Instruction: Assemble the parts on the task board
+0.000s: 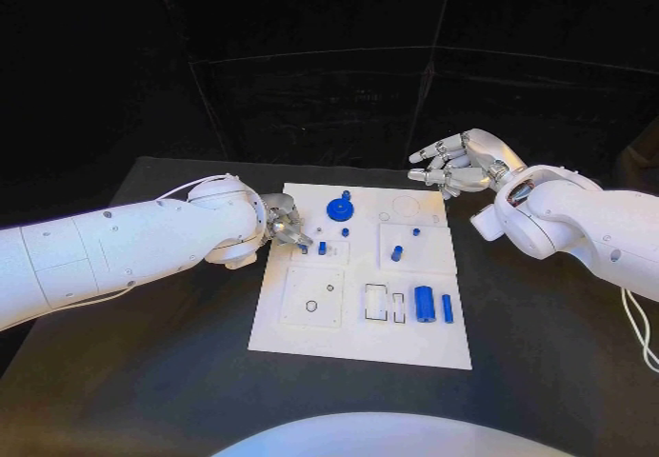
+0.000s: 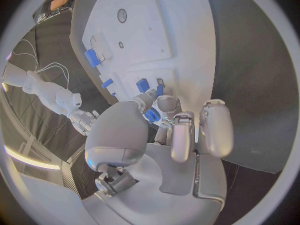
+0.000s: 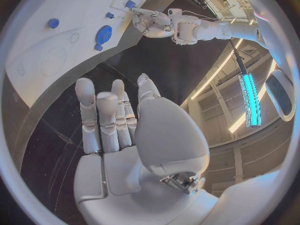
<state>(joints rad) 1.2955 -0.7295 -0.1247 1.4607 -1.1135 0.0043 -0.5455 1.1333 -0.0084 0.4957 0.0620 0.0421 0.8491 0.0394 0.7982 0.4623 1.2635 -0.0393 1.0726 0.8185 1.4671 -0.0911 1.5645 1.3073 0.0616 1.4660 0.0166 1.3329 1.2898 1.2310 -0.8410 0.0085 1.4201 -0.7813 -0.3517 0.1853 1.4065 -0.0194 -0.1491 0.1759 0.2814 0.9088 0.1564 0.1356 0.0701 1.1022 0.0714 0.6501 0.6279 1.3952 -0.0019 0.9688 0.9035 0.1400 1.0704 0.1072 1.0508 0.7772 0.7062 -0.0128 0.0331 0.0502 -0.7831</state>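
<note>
Black tabletop [image 1: 165,314]: left hand [image 1: 286,225] pinches a small blue part [image 2: 151,116] just beside upright pegs [image 1: 323,248]; right hand [image 1: 460,162] hovers spread, empty.

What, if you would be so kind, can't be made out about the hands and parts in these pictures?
- Head view: the left hand's grip is hidden by its own fingers, so its hold is unclear.
- Left wrist view: a blue part sits at the fingertips, half hidden; held or merely touched, I cannot tell.
- Head view: the tiniest parts near the left fingertips are too small to tell their shapes.
- The right hand hovers beyond the board's far corner, holding nothing.
</note>
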